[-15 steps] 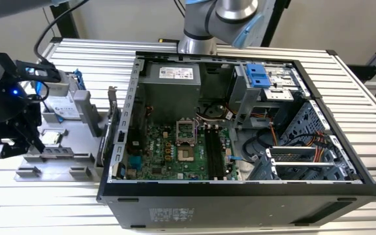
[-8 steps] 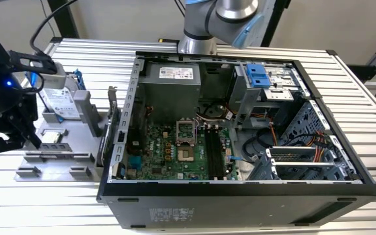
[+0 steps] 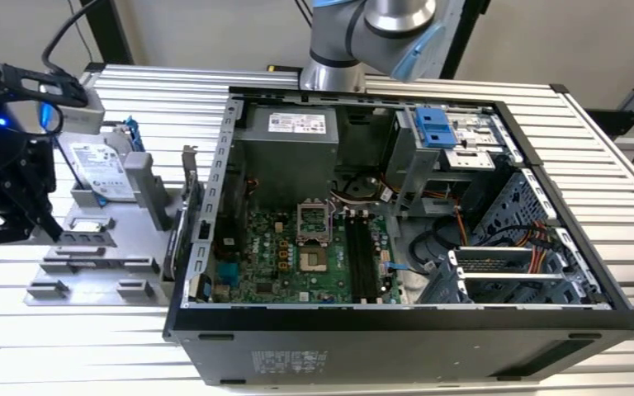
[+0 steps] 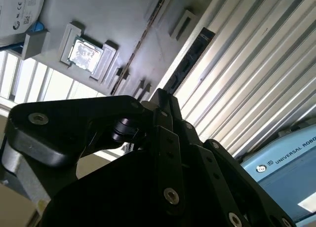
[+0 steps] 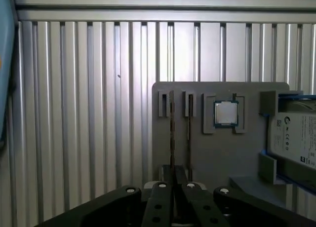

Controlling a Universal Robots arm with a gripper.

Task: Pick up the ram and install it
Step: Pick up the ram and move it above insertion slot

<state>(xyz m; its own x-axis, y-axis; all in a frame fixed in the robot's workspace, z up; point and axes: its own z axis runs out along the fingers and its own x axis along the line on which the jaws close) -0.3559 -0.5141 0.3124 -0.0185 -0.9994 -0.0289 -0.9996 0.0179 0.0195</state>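
Getting bright, even room light in exterior view; glaring in streaks off ribbed table [image 3: 75, 346], sinking into shadow inside PC case [image 3: 405, 318]. Blowing out white beside grey holder [image 4: 123, 19] in second wrist view, leaving gripper [image 4: 162, 101] backlit & near-black.

A white printed label [image 3: 99, 167] is lying on the hard drive [image 3: 130, 180], and stickers are showing on the power supply [image 3: 297, 124] and the computer case's outer wall [image 3: 290, 361]. In the second wrist view, dark lettering [image 4: 291, 155] is running across a blue panel [image 4: 276, 180].
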